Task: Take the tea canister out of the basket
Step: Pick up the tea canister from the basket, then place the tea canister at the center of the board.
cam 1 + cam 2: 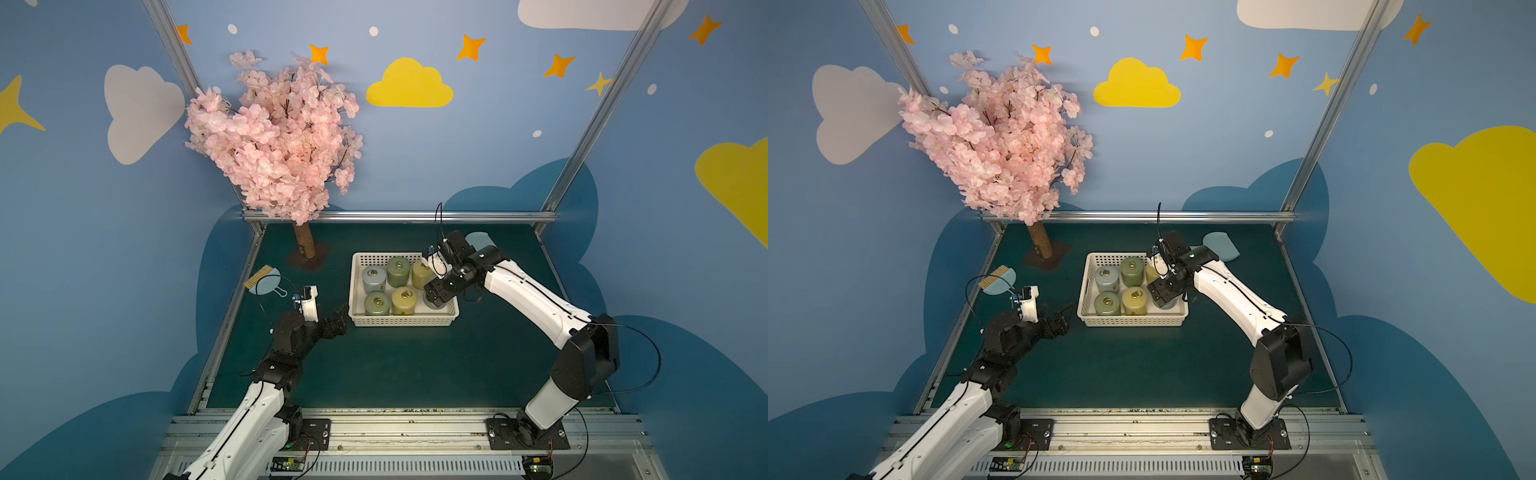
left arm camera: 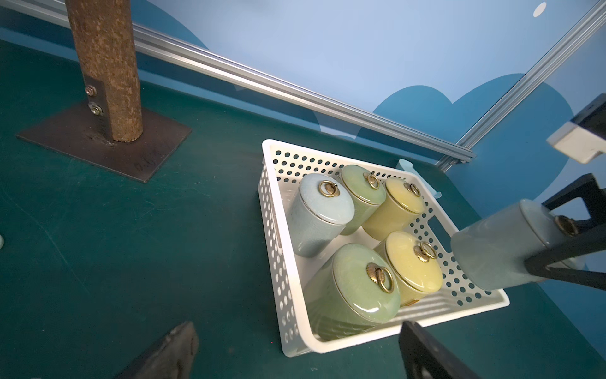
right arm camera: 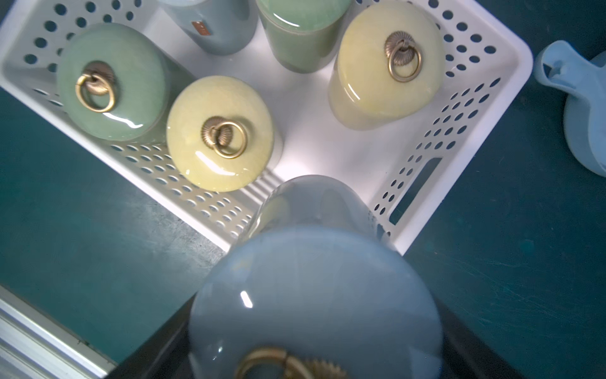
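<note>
At the left of the green table (image 1: 374,365) lies a blue brush (image 1: 266,284). Behind it, farther back, a pink tree (image 1: 274,137) stands on a metal plate.

Next comes the left gripper (image 1: 340,314). Its fingers are spread wide and hold nothing. It sits just beside the left wall of the white basket (image 1: 399,321).

Five jars stand inside the basket. The sixth one, the grey-blue tea canister (image 2: 492,252), is at the near right corner. The right gripper (image 1: 435,297) has its black fingers (image 2: 564,254) squeezed on both sides of it. The canister looks lifted up from its spot, but it hangs over the basket's corner, not past it.

So I think the job is about half done. What is left is to carry the canister over the wall and set it down on the table.

A yellow jar (image 3: 219,137) stands close to it, and the right wall is just below, so either could get bumped. Farther right, a blue scoop (image 3: 577,108) lies on the table near the basket.
</note>
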You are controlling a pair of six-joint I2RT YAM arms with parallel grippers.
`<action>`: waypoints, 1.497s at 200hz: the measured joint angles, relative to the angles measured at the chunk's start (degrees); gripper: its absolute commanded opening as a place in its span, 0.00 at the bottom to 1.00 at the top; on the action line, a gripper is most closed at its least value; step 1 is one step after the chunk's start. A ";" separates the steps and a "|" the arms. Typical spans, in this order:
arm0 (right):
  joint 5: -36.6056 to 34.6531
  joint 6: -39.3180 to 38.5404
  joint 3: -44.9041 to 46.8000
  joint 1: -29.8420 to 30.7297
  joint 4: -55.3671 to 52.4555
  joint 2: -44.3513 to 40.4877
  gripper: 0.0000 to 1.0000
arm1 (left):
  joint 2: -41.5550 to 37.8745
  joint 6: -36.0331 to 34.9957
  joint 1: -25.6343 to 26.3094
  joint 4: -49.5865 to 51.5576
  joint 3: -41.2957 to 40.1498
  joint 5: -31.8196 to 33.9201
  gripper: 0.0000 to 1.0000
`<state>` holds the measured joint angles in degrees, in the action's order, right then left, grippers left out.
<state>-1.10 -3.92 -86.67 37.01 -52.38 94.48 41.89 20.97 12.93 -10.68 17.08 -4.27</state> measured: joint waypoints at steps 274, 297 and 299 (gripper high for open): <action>-8.11 32.15 25.59 31.89 0.76 -16.74 0.41 | -2.19 0.00 0.37 0.79 -1.25 1.73 1.00; -9.16 34.32 27.52 32.52 1.62 -16.87 0.41 | -2.21 0.00 0.37 0.76 -1.25 1.73 1.00; -9.22 34.62 27.74 32.59 1.66 -16.94 0.41 | -2.21 0.00 0.37 0.79 -1.25 1.73 1.00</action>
<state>-10.33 30.70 -58.94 69.60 -50.72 77.54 39.68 20.97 13.30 -9.89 15.84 -2.55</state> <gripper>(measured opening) 0.843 0.999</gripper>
